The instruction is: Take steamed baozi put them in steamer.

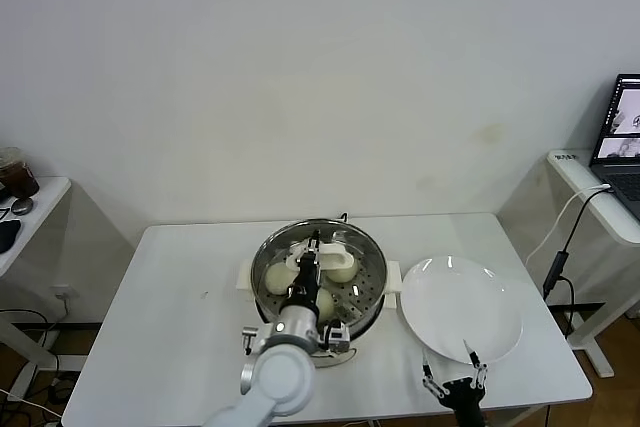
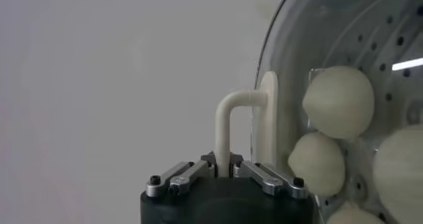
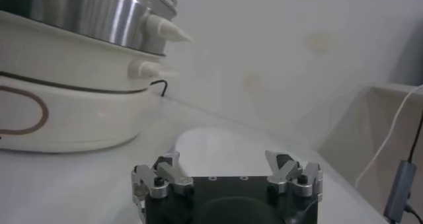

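Your left gripper [image 2: 225, 174] is over the steamer [image 1: 370, 292], its fingers [image 2: 182, 176] closed on the white handle [image 2: 232, 123] of the glass lid [image 2: 344, 40], which it holds over the pot. The steamer stands at the middle of the tabletop [image 1: 170, 317]. Through the glass you see the baozi [image 2: 338, 102] lying on the perforated tray; the left wrist view shows four, close together, and at least two seem to touch. From the head view, one bun [image 1: 278, 278] sits near 9 o'clock in the pot, one near 2 o'clock, and one near 6 o'clock beside the arm.

The plate [image 1: 470, 312] lies just beside the steamer at its 3 o'clock, and it carries no buns, so I judge the loading is done and the lid is the step in hand.

Your right gripper [image 1: 457, 384] waits low at the 6 o'clock edge of the plate, fingers [image 3: 162, 172] spread apart and holding nothing.

The buns look soft and smooth, likely light, and easy to dent; if you must shift one, take it across its widest part with a gentle squeeze. The lid is stiff, probably slippery and breakable glass, so hold it by the loop handle alone, as you do now. The handle is narrow, and the lid may swing or tilt about it, so keep it level.
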`<state>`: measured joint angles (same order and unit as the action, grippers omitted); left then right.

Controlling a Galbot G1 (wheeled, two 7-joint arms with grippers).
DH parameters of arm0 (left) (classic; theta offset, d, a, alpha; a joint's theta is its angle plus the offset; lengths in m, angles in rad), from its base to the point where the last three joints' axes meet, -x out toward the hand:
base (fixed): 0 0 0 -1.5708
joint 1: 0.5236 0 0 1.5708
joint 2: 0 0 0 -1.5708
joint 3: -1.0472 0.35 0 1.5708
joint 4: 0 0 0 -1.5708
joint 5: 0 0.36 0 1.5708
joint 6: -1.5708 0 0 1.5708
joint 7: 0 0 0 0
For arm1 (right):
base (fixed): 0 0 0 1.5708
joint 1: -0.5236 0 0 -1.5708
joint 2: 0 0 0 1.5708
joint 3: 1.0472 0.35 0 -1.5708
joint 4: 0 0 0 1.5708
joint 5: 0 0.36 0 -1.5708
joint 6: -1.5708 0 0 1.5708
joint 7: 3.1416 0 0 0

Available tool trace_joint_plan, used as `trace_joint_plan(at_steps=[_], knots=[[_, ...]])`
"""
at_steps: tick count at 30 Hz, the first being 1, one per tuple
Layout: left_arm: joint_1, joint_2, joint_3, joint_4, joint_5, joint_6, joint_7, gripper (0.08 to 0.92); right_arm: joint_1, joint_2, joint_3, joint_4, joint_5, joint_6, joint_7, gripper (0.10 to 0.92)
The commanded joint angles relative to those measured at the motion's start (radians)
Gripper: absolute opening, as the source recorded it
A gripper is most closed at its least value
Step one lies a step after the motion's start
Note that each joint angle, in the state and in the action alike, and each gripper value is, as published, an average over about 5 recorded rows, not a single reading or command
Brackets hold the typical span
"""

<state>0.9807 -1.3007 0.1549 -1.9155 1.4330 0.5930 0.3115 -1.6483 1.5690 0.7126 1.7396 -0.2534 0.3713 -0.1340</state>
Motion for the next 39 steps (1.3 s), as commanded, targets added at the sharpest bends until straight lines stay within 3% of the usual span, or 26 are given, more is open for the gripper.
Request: trace_joint_plan(at_steps=[1, 22, 29, 34, 37, 39], knots=[[0.008, -0.017, 0.005, 0.019, 0.018, 0.001, 0.0, 0.17, -0.003, 0.003, -0.01, -0.001, -0.003, 0.002, 0.0, 0.823], [0.022, -0.022, -0.012, 0.003, -0.044, 0.006, -0.036, 0.186, -0.003, 0.002, -0.014, -0.006, -0.006, 0.004, -0.003, 0.823], [0.116, 0.01, -0.035, -0.144, -0.21, 0.006, -0.122, 0.365, -0.003, 0.004, -0.016, -0.006, -0.014, 0.0, -0.004, 0.823], [0.234, 0.076, -0.095, -0.304, -0.547, -0.012, -0.27, 0.512, -0.006, 0.005, -0.017, -0.002, -0.019, -0.003, -0.005, 0.823], [0.368, 0.099, -0.205, -0.376, -0.845, -0.111, -0.377, 0.599, -0.008, 0.002, -0.015, -0.004, -0.017, -0.001, -0.006, 0.823], [0.477, 0.103, -0.31, -0.413, -1.043, -0.238, -0.401, 0.66, -0.009, 0.0, -0.014, -0.004, -0.014, 0.0, -0.008, 0.823]])
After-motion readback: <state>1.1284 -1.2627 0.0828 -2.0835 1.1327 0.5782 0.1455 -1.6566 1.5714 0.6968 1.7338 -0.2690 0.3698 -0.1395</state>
